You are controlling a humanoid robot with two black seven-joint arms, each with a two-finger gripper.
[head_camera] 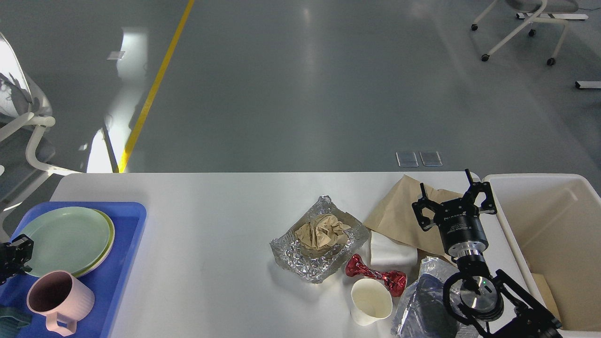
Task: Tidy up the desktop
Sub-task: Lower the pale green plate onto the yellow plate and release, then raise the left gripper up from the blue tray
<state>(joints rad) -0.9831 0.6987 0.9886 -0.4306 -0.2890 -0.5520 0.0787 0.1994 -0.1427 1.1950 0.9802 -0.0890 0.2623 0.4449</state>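
The desktop (211, 225) is a wide matte white-grey tabletop. On its right half lie a foil tray (291, 253) holding a crumpled brown paper ball (321, 231), a red foil wrapper (375, 274), a white paper cup (371, 301) standing upright, a white napkin (392, 251), a flat brown paper bag (399, 213) and a clear plastic bag (420, 300). My right gripper (453, 197) is open and empty above the brown bag's right edge. My left gripper (14, 258) shows only partly at the left edge, over the blue tray.
A blue tray (127, 234) at the left holds stacked green plates (65, 239) and a pink mug (58, 295). A deep off-white bin (544, 225) stands off the table's right end. White chair frames stand on the floor far left and far right.
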